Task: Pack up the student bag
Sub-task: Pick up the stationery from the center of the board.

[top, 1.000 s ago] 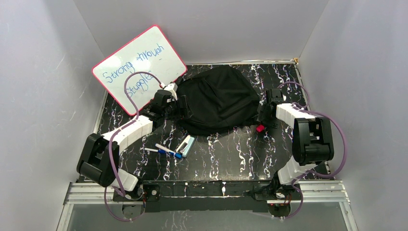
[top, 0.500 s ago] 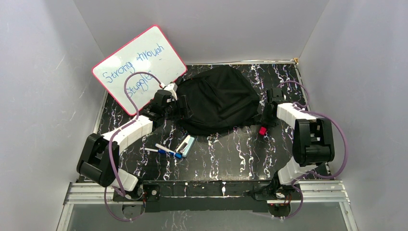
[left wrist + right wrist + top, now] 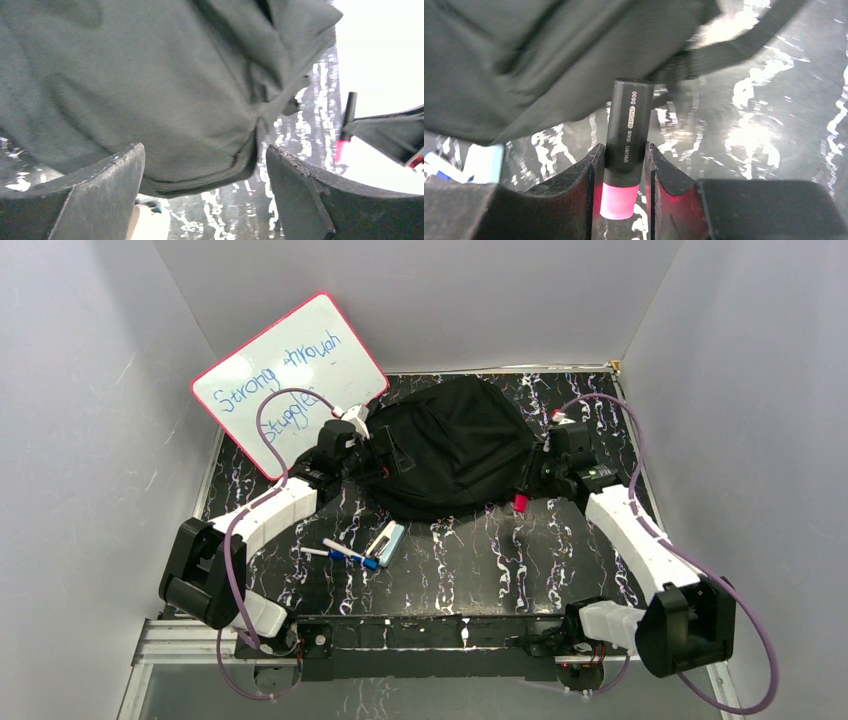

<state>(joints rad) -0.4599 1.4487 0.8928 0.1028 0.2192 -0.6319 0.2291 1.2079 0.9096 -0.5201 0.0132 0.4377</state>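
Nearest the arm bases, a few pens (image 3: 343,553) and a pale block-shaped thing (image 3: 387,540) lie loose on the marbled black table (image 3: 480,570); they are too small to tell what kind they are. Further in, the right gripper (image 3: 624,155) is clamped on a black marker (image 3: 628,122) with a pink-red end, which stands between the fingers; its lower end is clear of the frame edge, and from above it shows only as a red speck. The student bag (image 3: 455,445) lies in the middle of the table toward the back, directly ahead of this gripper and just beyond the marker's black end, with a strap (image 3: 744,45) trailing off to the side; whether marker and fabric touch cannot be told. The left gripper (image 3: 204,150) stands with its fingers wide apart at the bag's opposite side, a fabric corner filling the space ahead of them; contact is unclear. The bag's opening is not visible. Behind, a pink-edged whiteboard (image 3: 290,380) leans on the wall.
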